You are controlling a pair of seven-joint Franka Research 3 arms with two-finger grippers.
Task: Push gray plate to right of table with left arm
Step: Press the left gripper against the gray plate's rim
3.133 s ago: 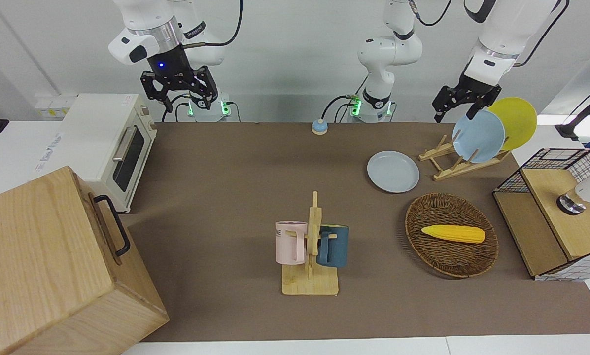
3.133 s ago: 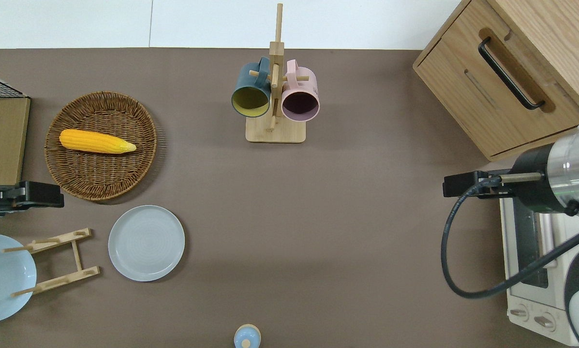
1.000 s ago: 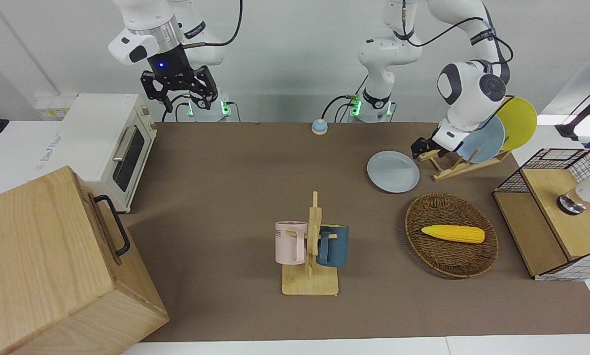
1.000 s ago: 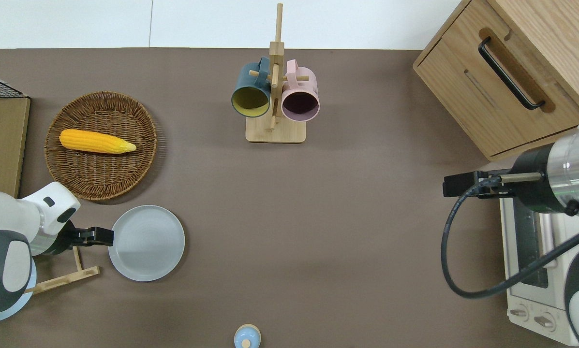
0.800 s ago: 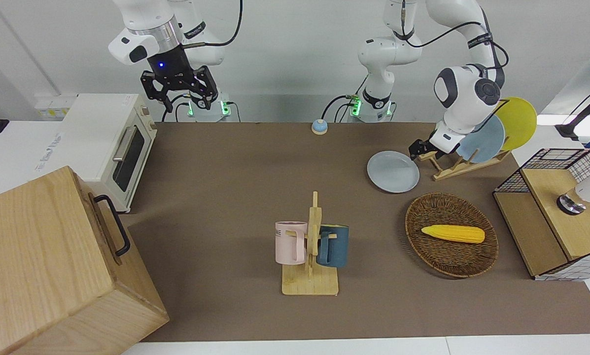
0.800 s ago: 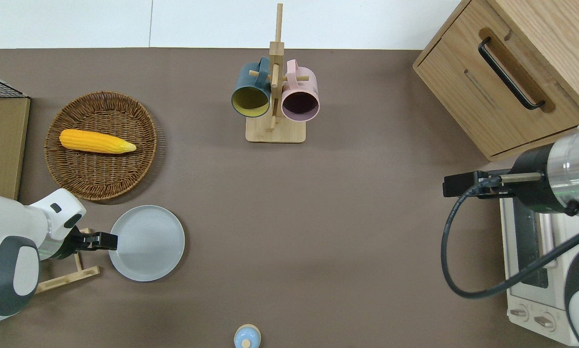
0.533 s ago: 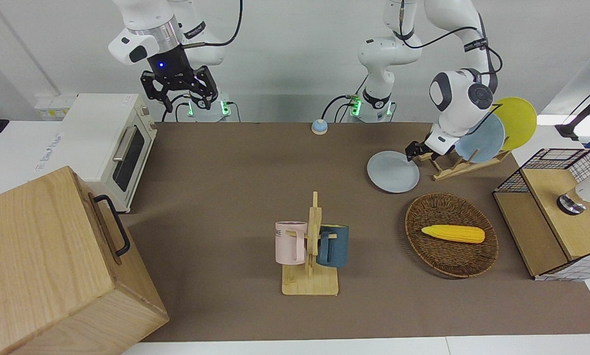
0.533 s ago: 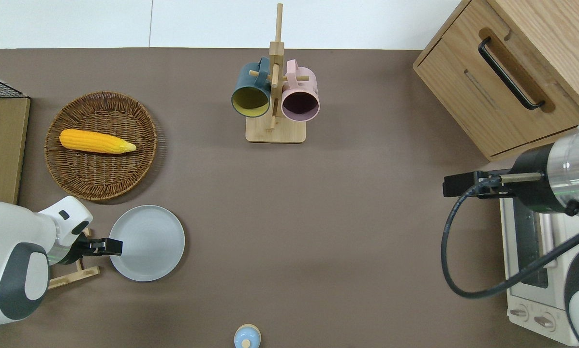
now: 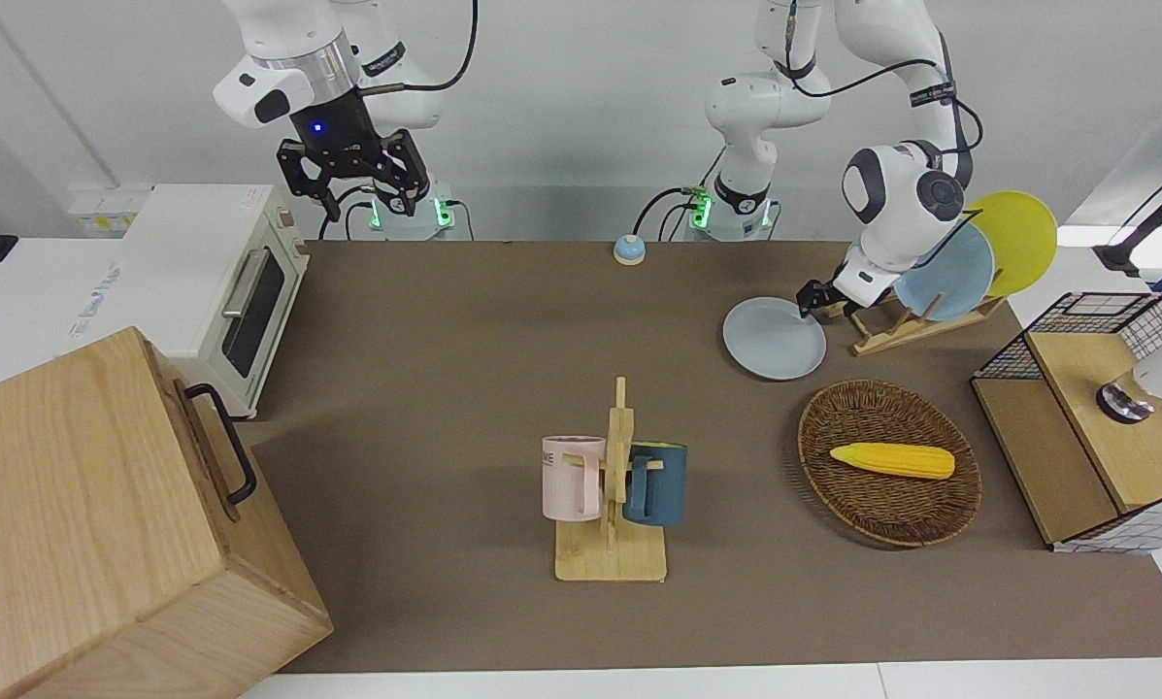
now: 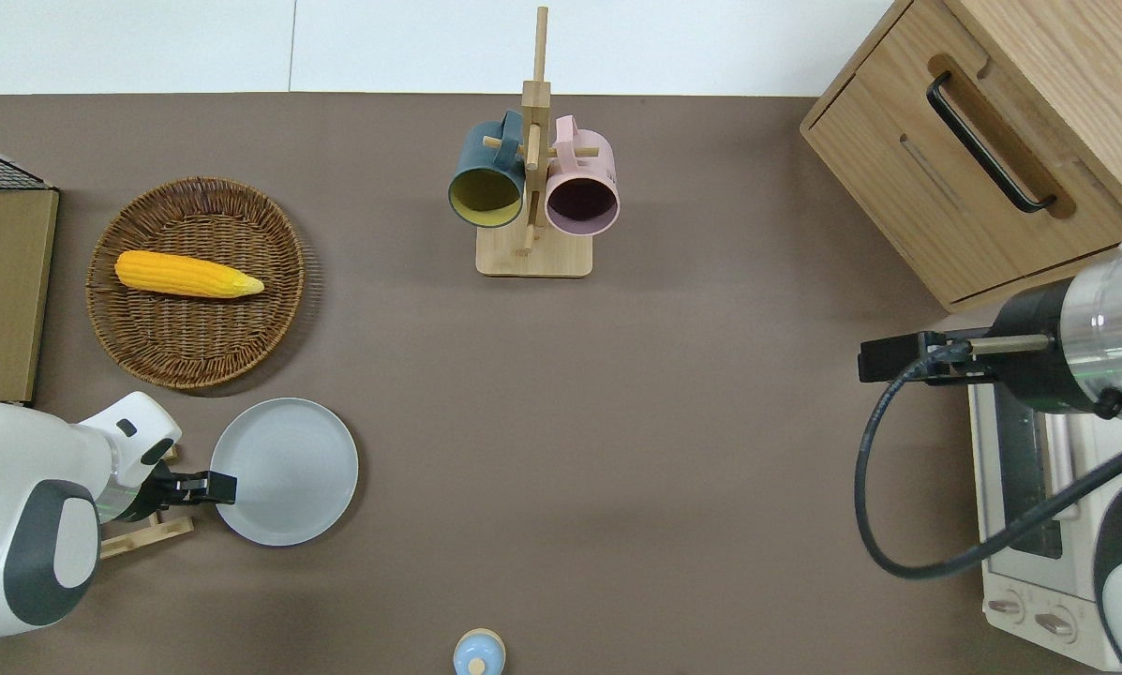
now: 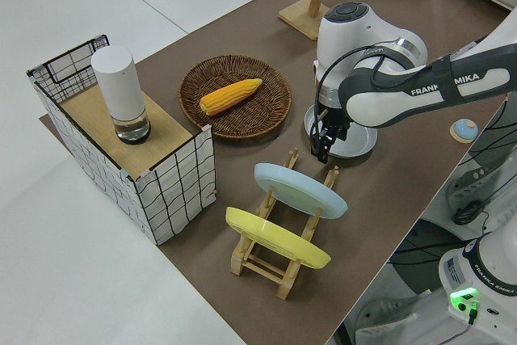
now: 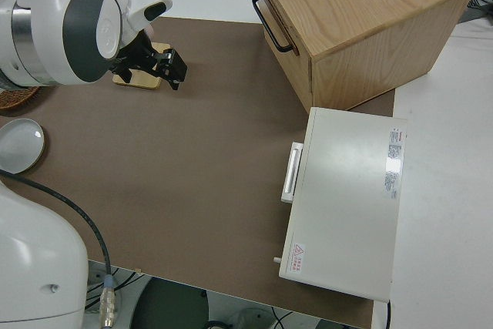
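The left arm (image 9: pixel 896 209) bends down low, and its left gripper (image 10: pixel 212 487) touches the gray plate (image 10: pixel 286 472) at the plate's nine o'clock edge in the overhead view. Its fingers are wide open. The plate lies flat on the table (image 10: pixel 617 450), just beside the wooden plate rack (image 9: pixel 891 325). The wicker basket (image 10: pixel 195 281) sits near the plate's eleven o'clock. Toward three o'clock the brown tabletop is bare as far as the toaster oven (image 10: pixel 1029 525). The right arm is parked.
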